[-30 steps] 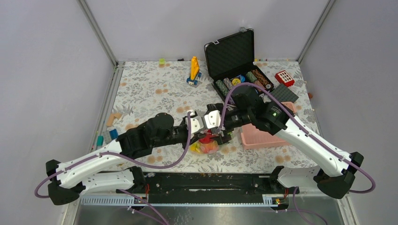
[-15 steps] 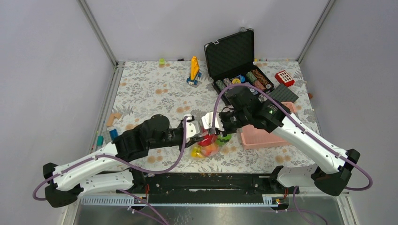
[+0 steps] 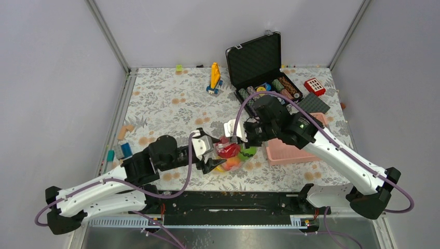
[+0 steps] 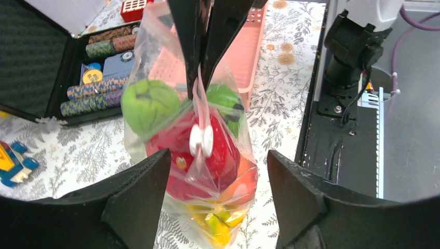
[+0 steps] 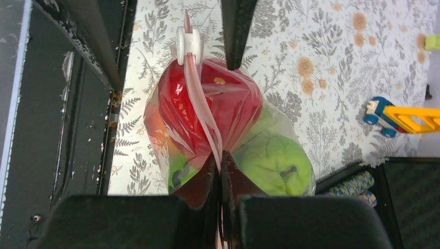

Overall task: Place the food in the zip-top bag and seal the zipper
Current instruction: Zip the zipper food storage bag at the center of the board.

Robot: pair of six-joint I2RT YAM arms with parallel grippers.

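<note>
The right arm (image 3: 337,155) rises from its base, bends at the elbow and angles down toward the table centre. The left arm (image 3: 104,187) is raised and bent sharply at the elbow, its wrist level and aimed at the same spot. The zip-top bag (image 3: 231,155) hangs below the right gripper (image 5: 220,166), whose fingers are pinched together on the zipper (image 5: 200,104). The left gripper (image 4: 217,155) is spread wide, one finger close on each side of the bag and neither clamping it. The food (image 4: 176,150) fills the bag between those fingers: red and green pieces, with yellow and orange beneath. A white slider (image 4: 201,140) sits on the zipper, facing the left gripper.
</note>
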